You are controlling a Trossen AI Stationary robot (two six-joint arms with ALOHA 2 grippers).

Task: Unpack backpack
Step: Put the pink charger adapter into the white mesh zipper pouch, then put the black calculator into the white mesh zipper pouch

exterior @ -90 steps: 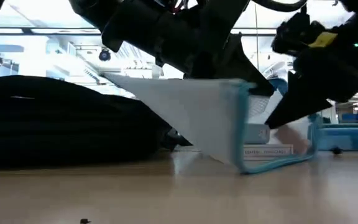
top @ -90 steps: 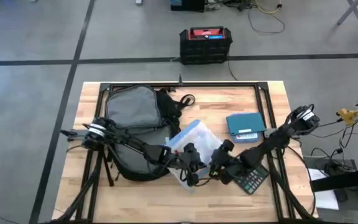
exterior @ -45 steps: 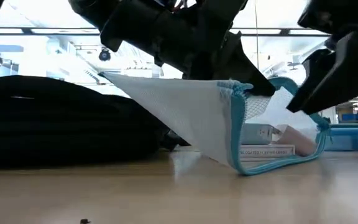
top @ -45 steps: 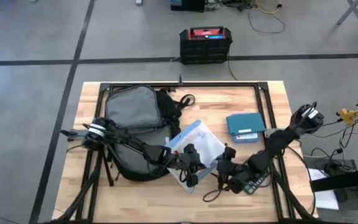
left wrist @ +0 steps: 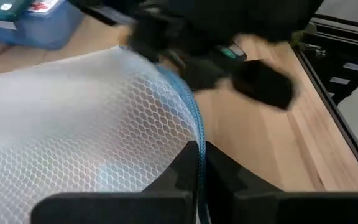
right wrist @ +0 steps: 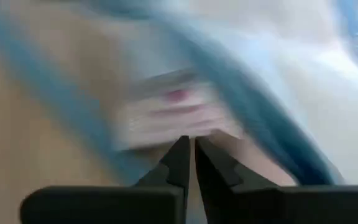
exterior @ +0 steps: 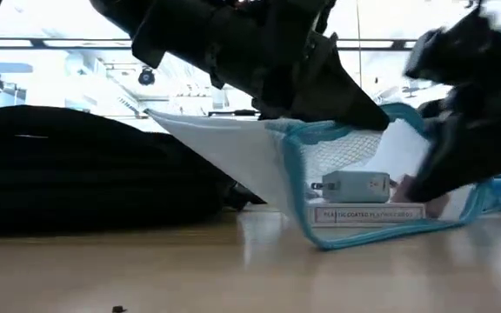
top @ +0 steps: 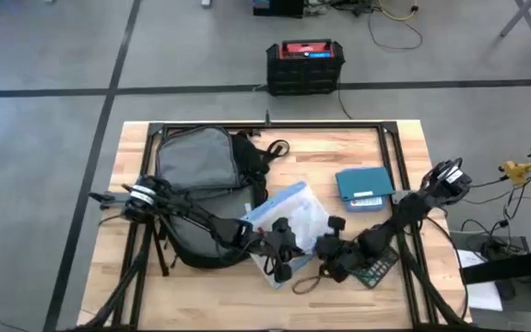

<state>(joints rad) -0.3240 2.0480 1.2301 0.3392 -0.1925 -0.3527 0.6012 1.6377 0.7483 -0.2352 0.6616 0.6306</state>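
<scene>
The left claw (top: 279, 261) sits near the front middle of the table (top: 404, 166), its fingers (left wrist: 185, 171) pinched narrow on the blue-trimmed edge of a clear mesh pouch (top: 289, 217). In the left wrist view the blue piping runs straight down between the two dark fingers, with the honeycomb mesh spreading away to one side. The low view shows the pouch lifted at that edge and sagging open toward the table, with a small white adapter (exterior: 352, 184) and a flat box with printed lettering (exterior: 370, 214) lying inside it.

The right claw (top: 325, 261) is just beside the left claw, at the open end of the pouch. The right wrist view shows its two fingers (right wrist: 178, 163) drawn nearly together, tips almost touching, with a blurred pale item and blue trim just past them; whether anything is caught between them cannot be told.

The backpack (top: 196, 166) lies flat behind and to the outer side of the left claw, grey panel up, its loose black straps (top: 264, 152) trailing toward the middle of the table. Part of the pouch rests against the bag's near edge.

Behind the right claw lies a teal box (top: 363, 186). A dark calculator (top: 373, 268) is under the right arm, just outward of the claw. A small loop (top: 308, 282) of the right claw's own cable hangs from that claw.
</scene>
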